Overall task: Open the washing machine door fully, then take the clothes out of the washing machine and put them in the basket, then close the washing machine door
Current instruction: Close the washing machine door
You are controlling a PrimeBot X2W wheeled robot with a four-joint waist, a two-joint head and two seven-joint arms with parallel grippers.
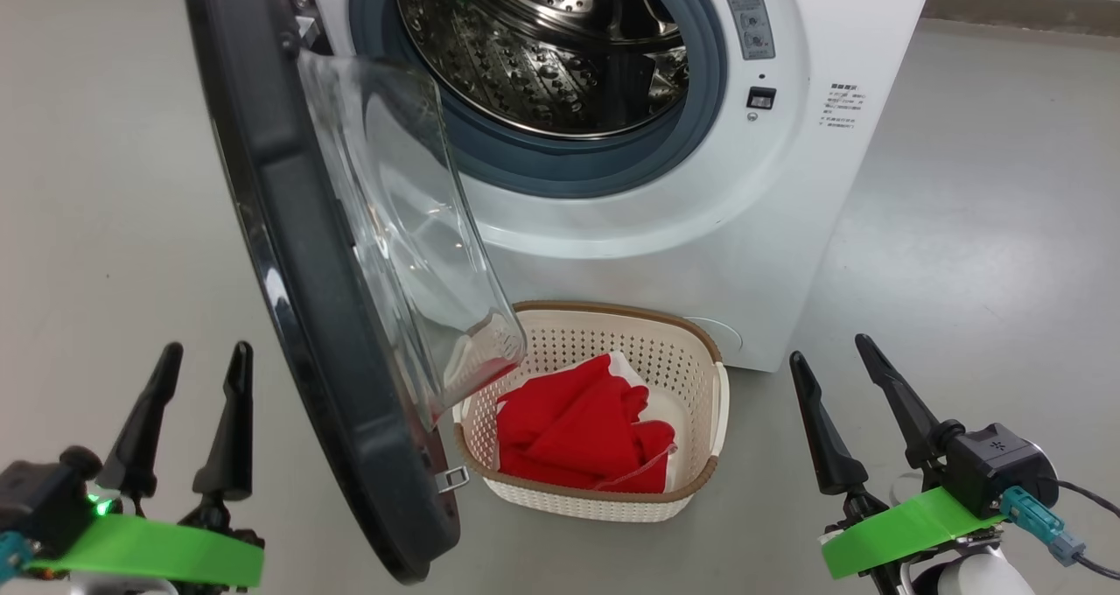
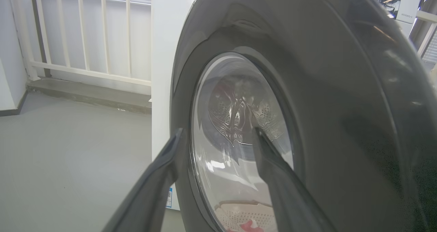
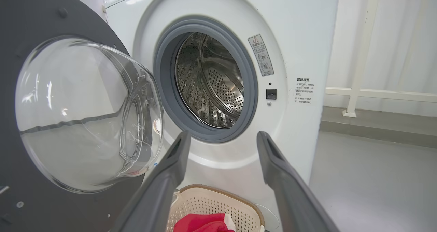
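The white washing machine (image 1: 770,227) stands ahead, its steel drum (image 1: 542,44) showing no clothes inside. Its door (image 1: 297,315) swings out toward me, black rim edge-on, glass bowl (image 1: 411,236) bulging right. Red clothes (image 1: 582,433) lie in the cream basket (image 1: 700,359) on the floor before the machine. My left gripper (image 1: 199,354) is open at lower left, outside the door, touching nothing. In the left wrist view its fingers (image 2: 160,177) frame the door (image 2: 341,105) from outside. My right gripper (image 1: 831,350) is open at lower right, empty. The right wrist view shows the drum (image 3: 211,85), door (image 3: 68,27) and basket (image 3: 211,191).
Grey floor (image 1: 962,227) spreads around the machine on both sides. A white railing (image 2: 85,27) on a low kerb runs behind the machine, with more of the railing (image 3: 375,54) at the right.
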